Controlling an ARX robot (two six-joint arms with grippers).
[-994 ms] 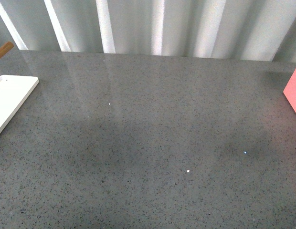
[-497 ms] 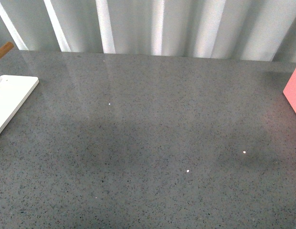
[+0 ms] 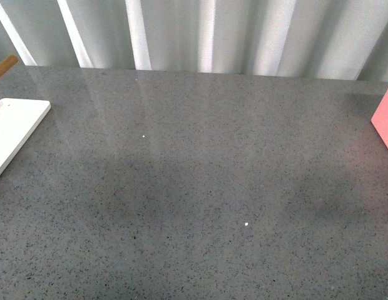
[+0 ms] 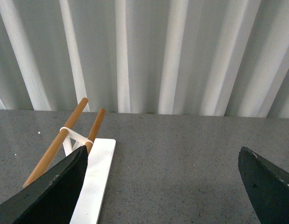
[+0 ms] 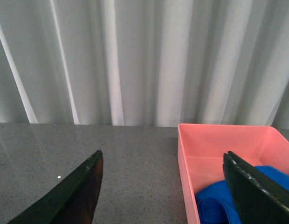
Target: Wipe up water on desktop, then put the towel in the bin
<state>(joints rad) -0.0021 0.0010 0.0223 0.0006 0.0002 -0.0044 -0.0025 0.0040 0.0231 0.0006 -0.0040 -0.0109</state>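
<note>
Blue towel (image 5: 219,200) lay inside the pink bin (image 5: 200,149) at the desktop's (image 3: 200,162) right edge — no water showed, so the task looked finished. Both the left gripper (image 4: 163,186) and right gripper (image 5: 163,186) stood spread apart, holding nothing — next, probably only retreat

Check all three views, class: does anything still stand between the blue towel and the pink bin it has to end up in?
Nothing visible does. In the right wrist view the towel already lies inside the pink bin, beside the open right gripper. The desktop in front of the bin shows no obstacle.
</note>
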